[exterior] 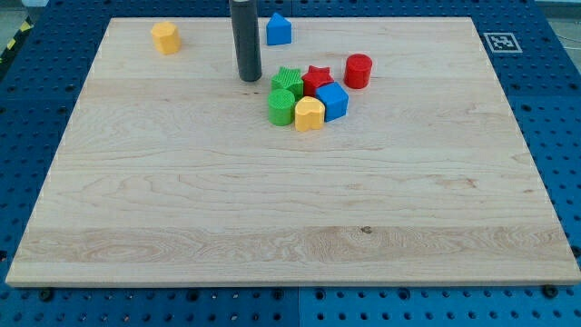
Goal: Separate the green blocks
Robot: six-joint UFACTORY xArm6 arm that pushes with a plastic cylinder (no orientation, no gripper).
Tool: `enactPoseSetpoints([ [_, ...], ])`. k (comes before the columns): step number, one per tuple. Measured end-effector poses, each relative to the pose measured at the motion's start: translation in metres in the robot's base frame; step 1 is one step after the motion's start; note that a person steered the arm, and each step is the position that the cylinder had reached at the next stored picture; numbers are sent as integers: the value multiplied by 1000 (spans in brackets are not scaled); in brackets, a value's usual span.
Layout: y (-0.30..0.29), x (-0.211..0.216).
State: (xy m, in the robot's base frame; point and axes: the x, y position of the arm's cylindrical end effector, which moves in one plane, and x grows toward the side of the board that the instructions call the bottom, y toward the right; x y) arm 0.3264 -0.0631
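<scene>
Two green blocks touch each other near the view's top centre: a green star-like block [287, 83] and, just below it, a green cylinder [281, 107]. They sit in a cluster with a red star [317, 79], a blue cube [333, 100] and a yellow heart-shaped block [310, 113]. My tip [249, 78] rests on the board just left of the upper green block, a small gap apart.
A red cylinder [358, 70] stands right of the cluster. A blue house-shaped block [279, 29] sits at the top, right of the rod. A yellow block [166, 37] is at the top left. The wooden board [290, 209] lies on a blue pegboard table.
</scene>
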Motion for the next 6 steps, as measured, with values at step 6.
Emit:
enactPoseSetpoints([
  [6,51,76],
])
